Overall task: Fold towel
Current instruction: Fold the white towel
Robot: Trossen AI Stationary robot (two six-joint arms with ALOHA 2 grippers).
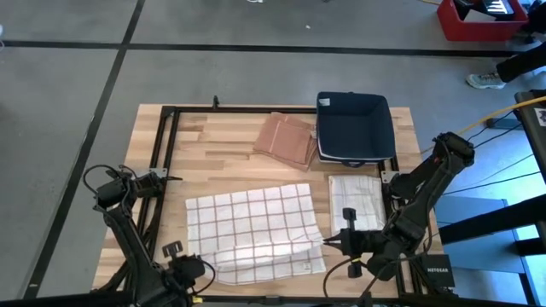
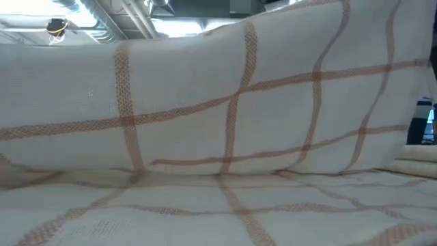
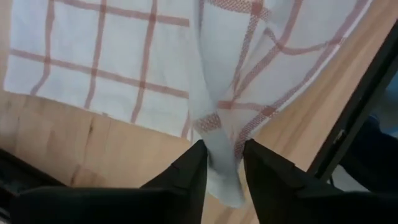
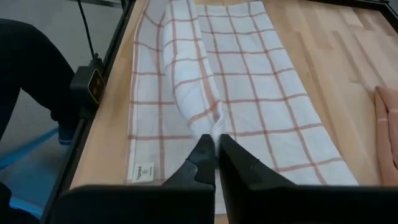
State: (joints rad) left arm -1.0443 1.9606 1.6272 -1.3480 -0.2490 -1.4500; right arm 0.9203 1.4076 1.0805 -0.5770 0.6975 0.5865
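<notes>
The white towel with thin red checks [image 1: 252, 223] lies spread on the wooden table, and a raised fold [image 4: 186, 68] runs along its near part between my two grippers. It fills the low view [image 2: 218, 123]. My left gripper [image 1: 194, 269] [image 3: 222, 152] is at the towel's near left corner, fingers apart with the bunched corner between them. At the towel's near right corner, my right gripper [image 1: 331, 243] [image 4: 216, 146] is shut on cloth. My left gripper points steeply down with a finger on either side of the bunched corner [image 3: 219, 163], whose tip is up off the wood; whether the fingers touch the cloth I cannot tell. My right gripper pinches the bunched right end of the raised fold [image 4: 214, 127] between its two fingers, slanting down from the table's right side. From there the fold rises off the table as a ridge, with the rest of the towel lying flat.
A folded white towel [image 1: 357, 200] lies right of the spread one. A dark blue bin [image 1: 352, 128] stands at the far right, with a folded brown cloth [image 1: 286, 141] beside it. Black frame rails [image 1: 162, 145] border the table.
</notes>
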